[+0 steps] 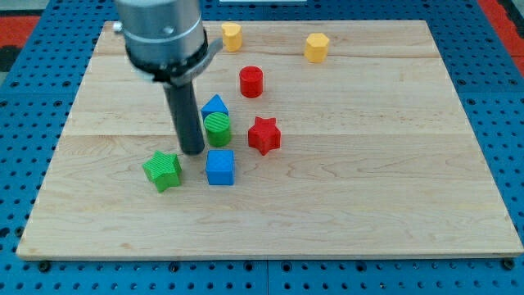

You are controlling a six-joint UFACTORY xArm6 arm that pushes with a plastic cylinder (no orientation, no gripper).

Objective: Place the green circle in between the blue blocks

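Observation:
The green circle [218, 129] stands on the wooden board between the two blue blocks. The blue triangle [214, 105] touches it on the side toward the view's top. The blue cube [220, 167] sits just below it. My tip [193, 151] rests on the board just left of the green circle, close to its lower left edge, and up-left of the blue cube. The dark rod rises from there to the arm's grey body at the view's top left.
A green star [163, 170] lies left of the blue cube, below-left of my tip. A red star [264, 135] lies right of the green circle. A red cylinder [251, 82] and two yellow blocks [232, 36] [317, 47] sit toward the view's top.

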